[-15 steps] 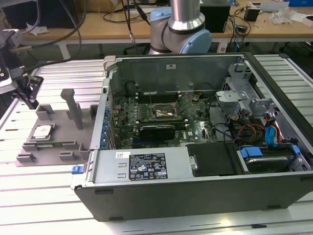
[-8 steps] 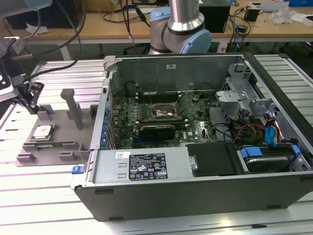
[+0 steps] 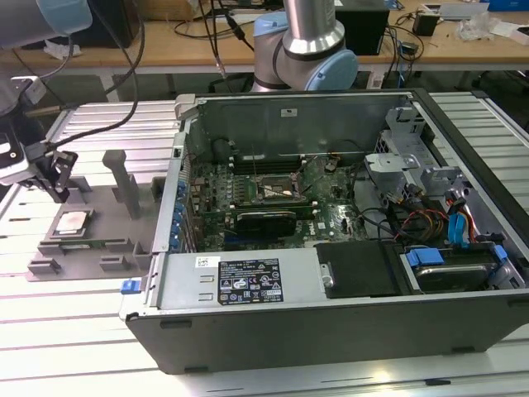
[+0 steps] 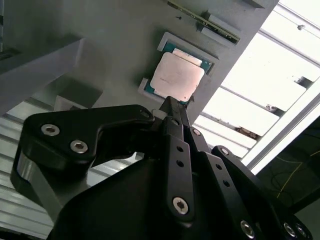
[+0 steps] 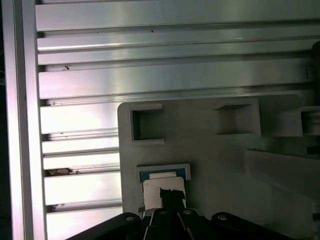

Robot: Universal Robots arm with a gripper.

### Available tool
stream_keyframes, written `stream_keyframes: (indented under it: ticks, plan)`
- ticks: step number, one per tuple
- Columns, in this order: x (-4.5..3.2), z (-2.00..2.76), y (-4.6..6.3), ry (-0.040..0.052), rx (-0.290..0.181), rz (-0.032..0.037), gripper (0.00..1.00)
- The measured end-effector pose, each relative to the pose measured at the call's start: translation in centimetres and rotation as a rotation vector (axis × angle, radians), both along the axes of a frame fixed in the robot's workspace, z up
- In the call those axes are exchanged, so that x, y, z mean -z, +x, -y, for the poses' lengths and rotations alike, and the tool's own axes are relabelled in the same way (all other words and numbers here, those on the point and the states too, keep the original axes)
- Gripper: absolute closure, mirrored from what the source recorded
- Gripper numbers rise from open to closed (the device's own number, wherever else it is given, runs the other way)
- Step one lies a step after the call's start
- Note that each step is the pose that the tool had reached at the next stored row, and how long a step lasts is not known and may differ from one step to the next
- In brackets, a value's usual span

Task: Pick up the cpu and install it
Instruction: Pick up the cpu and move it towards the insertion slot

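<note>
my arm (image 3: 310,37): silver-grey tube sections, pale blue caps on the joints, black cable (image 3: 136,66) trailing off it to the wrist end. gripper (image 4: 170,102) is matte black all over: chunky rounded body, flat link bars (image 4: 85,127) fanning out either side, slim fingers (image 4: 172,114) tapering to a narrow tip. silver socket-head screws (image 4: 180,204) at every pivot, a pair on the outer link. no markings I can make out

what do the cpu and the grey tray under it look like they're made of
cpu: likely a metal lid, matte silver-grey with a soft sheen; the green edge beneath looks like circuit board. tray: probably moulded plastic, uniform dull grey, with square pockets and posts formed in one piece.
</note>
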State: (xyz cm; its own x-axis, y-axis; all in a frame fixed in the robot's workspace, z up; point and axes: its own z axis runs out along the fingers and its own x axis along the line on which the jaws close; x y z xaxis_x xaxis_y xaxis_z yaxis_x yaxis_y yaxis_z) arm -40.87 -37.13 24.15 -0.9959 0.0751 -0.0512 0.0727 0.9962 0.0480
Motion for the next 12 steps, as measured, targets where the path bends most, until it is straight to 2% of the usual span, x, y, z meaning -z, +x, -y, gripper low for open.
stream_keyframes:
  ticks: [5, 12]
  plan:
    - [1.11, 0.34, 0.0, 0.0001, 0.000, 0.0001, 0.89]
    - [1.42, 0.57, 0.0, 0.0001, 0.000, 0.0001, 0.89]
